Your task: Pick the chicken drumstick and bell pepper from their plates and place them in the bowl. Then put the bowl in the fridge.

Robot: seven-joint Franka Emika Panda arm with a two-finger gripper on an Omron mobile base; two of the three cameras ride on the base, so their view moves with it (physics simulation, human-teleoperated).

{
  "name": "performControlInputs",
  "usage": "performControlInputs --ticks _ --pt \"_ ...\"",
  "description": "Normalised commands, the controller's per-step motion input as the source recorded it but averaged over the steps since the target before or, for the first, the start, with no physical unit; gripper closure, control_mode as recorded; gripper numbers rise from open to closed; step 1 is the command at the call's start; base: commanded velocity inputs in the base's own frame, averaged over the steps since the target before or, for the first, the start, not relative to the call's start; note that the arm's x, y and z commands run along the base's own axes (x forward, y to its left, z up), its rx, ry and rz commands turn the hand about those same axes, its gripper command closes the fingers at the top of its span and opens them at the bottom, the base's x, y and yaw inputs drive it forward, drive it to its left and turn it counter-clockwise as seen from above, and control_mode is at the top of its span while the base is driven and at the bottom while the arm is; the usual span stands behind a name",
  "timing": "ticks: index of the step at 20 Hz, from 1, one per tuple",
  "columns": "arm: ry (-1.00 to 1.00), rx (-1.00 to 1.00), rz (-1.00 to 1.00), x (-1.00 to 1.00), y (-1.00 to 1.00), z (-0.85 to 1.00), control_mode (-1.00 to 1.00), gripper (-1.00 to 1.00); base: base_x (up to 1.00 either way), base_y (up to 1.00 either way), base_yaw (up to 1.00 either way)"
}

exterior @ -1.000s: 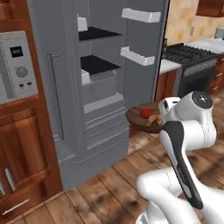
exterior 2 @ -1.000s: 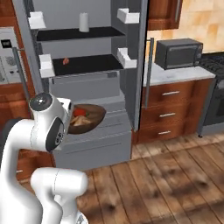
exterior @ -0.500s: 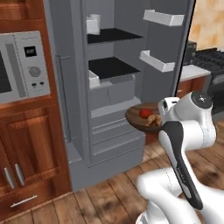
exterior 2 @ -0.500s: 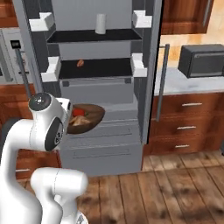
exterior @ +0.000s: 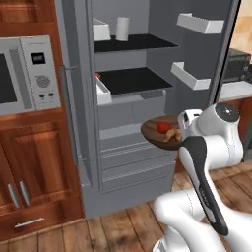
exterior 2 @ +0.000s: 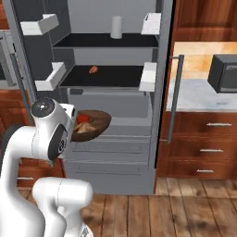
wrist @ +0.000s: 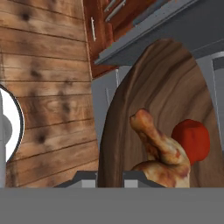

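A: Open fridge (exterior 2: 111,92), kitchen: wooden bowl (exterior: 162,132) with chicken drumstick (wrist: 159,146) and bell pepper (wrist: 191,140) hangs before its drawers, gripper (wrist: 109,178) clamped on the rim.

B: Tilt it, and both could roll out.

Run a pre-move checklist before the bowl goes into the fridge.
1. Fridge doors open: ok.
2. Chicken drumstick and bell pepper inside bowl: ok.
3. Bowl carried level in front of the fridge: ok.
4. Tool closed on the bowl rim: ok, rim sits between the tips in the hand view.
5. Free spot on middle shelf: ok, just a small orange piece at the back.
6. Bowl fits under the upper shelf: cannot tell.
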Motion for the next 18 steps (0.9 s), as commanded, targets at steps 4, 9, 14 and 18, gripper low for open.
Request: performControlInputs --ticks 4,9,14,18 --pt "0.00 0.00 0.00 0.00 0.00 0.00 1.00 1.00 0.48 -0.41 0.23" --pt "0.00 0.00 0.00 0.00 0.00 0.00 1.00 1.00 0.47 -0.29 0.24" --pt "0.00 0.00 0.00 0.00 0.00 0.00 1.00 1.00 0.57 -0.26 0.27" --pt "0.00 0.00 0.00 0.00 0.00 0.00 1.00 1.00 0.55 -0.30 0.15"
